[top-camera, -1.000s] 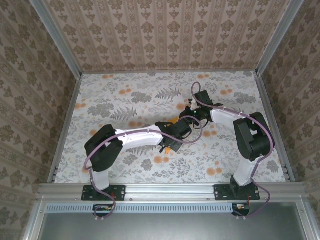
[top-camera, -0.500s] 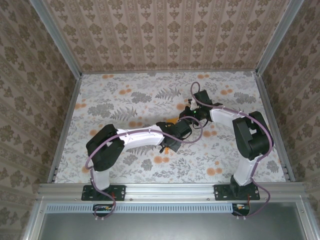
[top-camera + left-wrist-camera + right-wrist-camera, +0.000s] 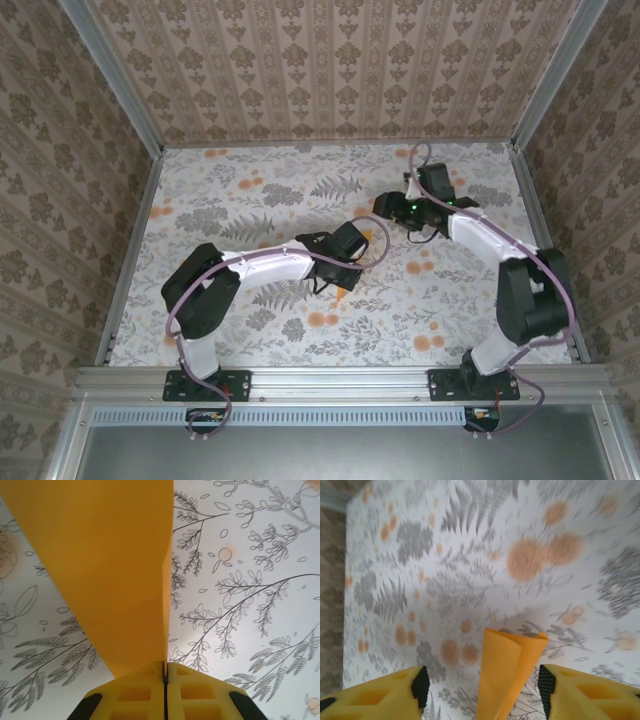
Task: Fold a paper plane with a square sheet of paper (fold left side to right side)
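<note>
Left wrist view: the left gripper (image 3: pixel 164 675) has its 2 yellow fingers pressed together with the square sheet of paper (image 3: pixel 115 565) pinched between them. The paper is bright orange and doubled over, and it reaches away from the fingertips over the grey floral table (image 3: pixel 250 590). Judged from this, the main risk is the fold springing back. In the right wrist view the doubled end shows a sharp, straight crease between 2 flat panels, but just 1 gripper has hold of it, so a release before the bend is flattened would probably let the sheet reopen. A 2nd risk is a crooked fold, since the grip sits at 1 narrow spot on the paper and the free part could swing or sag out of line with the other layer; whether the edges match cannot be told here. Thin paper could also crumple or tear if pulled hard from that 1 pinch. The right gripper (image 3: pixel 482 684) stands wide, its 2 fingers apart and touching nothing. The paper's folded end appears between them in its camera but farther off, toward the table. In the top external view that gripper hovers just right of the middle of the table, apart from the paper, which shows as a small orange patch just beside the left arm's wrist near the table's middle.
</note>
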Tool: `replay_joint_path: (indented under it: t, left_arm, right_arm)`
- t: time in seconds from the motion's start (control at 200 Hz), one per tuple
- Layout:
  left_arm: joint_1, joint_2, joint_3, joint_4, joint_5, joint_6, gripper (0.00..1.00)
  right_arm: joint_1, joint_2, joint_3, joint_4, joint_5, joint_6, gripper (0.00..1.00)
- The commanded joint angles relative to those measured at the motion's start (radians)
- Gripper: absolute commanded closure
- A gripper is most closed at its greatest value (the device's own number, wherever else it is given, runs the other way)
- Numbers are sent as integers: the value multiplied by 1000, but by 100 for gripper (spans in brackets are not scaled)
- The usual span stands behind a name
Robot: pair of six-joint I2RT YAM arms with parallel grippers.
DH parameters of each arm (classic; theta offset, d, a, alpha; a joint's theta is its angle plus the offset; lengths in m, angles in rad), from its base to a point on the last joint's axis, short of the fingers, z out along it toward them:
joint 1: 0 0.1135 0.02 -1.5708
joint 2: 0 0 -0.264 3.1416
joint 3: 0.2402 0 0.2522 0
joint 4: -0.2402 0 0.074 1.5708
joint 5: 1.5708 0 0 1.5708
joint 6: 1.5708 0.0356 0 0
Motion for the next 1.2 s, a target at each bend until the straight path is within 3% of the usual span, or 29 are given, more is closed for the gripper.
replay_joint_path:
  t: [0.0,0.375,0.515,0.895,1.195]
  left_arm:
    - [30,-18,-17,81,152,-43,93]
    - [144,39,-80,318,423,-194,95]
    - [152,66,-81,354,453,-222,96]
    - [202,103,-192,652,550,-402,96]
    - [230,121,-271,828,578,-508,97]
  right_arm:
    - [-10,-77,-100,-22,78,-49,33]
    - [3,-127,-351,211,2,-5,31]
    - [9,-104,-383,262,-15,10,32]
    - [45,-13,-470,542,-98,129,33]
    - [91,69,-444,598,-88,165,34]
